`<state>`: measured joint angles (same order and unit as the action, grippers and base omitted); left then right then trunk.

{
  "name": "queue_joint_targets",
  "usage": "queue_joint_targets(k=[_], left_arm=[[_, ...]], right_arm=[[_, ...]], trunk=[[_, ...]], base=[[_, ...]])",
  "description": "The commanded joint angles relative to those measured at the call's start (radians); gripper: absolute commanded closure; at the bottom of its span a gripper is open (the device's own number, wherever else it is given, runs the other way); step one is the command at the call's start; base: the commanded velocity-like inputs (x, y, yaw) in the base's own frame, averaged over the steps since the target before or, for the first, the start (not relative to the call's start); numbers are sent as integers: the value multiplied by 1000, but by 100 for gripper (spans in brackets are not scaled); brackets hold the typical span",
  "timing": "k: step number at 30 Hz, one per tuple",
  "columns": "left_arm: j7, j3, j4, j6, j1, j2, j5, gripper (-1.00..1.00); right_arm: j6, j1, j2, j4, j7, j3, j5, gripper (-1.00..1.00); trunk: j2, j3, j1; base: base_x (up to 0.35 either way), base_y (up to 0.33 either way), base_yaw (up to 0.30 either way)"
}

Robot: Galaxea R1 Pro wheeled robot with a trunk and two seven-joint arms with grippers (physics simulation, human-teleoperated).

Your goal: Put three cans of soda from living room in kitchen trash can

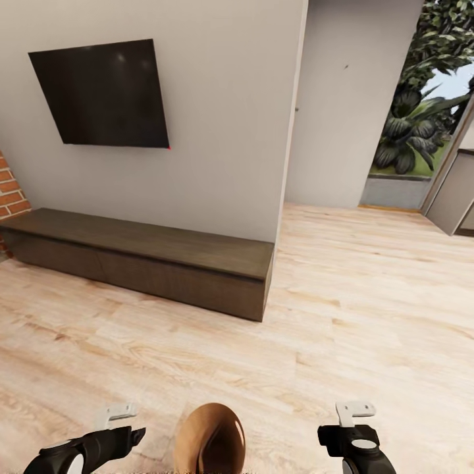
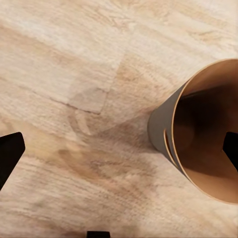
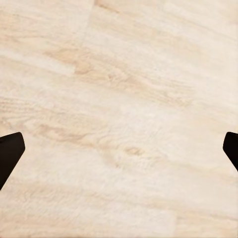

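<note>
The tash can [image 1: 210,440], a round brown wooden bucket, shows at the bottom middle of the head view, between my two arms. In the left wrist view its open mouth and grey-shaded outer wall [image 2: 161,124] lie over the pale plank floor; the inside I can see is bare wood. My left gripper [image 1: 124,424] [image 2: 119,151] is open beside the bucket and holds nothing. My right gripper [image 1: 354,421] [image 3: 119,148] is open over bare floor. The cans of soda are out of view.
A long dark bench [image 1: 151,260] runs along the wall under a wall TV [image 1: 102,95]. Red brick [image 1: 10,187] shows at the far left. Right of the wall's corner [image 1: 289,131], plank floor [image 1: 375,296] leads to an opening with plants [image 1: 415,125] outside.
</note>
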<state>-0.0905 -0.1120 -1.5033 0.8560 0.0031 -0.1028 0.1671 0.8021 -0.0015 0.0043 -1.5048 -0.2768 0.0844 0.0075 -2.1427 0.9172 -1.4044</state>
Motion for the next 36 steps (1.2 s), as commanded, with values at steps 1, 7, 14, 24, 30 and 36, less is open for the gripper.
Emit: queue_joint_targets(k=[1,7,14,24,30,36], left_arm=[[0,0,0,0,0,0,0,-100],[0,0,-1,0,0,-1,0,-100],[0,0,-2,-2,0,-2,0,-100],[0,0,-3,-2,0,-2,0,-100],[0,0,-2,-2,0,-2,1,-100],[0,0,-2,-3,0,-2,0,-100]], right_arm=[[0,0,0,0,0,0,0,-100],[-1,0,-1,0,-1,0,1,-100],[-1,0,-1,0,-1,0,3,-100],[-3,0,-1,0,-7,-2,10,-100],[-3,0,-1,0,-8,-2,11,-100],[-3,0,-1,0,-9,-2,11,-100]], trunk=[[-7,5,-4],[-49,33,-27],[-98,66,-54],[-168,114,-92],[-210,142,-115],[-252,171,-138]], base=[[0,0,0],[0,0,0],[0,0,0],[0,0,0],[0,0,0],[0,0,0]])
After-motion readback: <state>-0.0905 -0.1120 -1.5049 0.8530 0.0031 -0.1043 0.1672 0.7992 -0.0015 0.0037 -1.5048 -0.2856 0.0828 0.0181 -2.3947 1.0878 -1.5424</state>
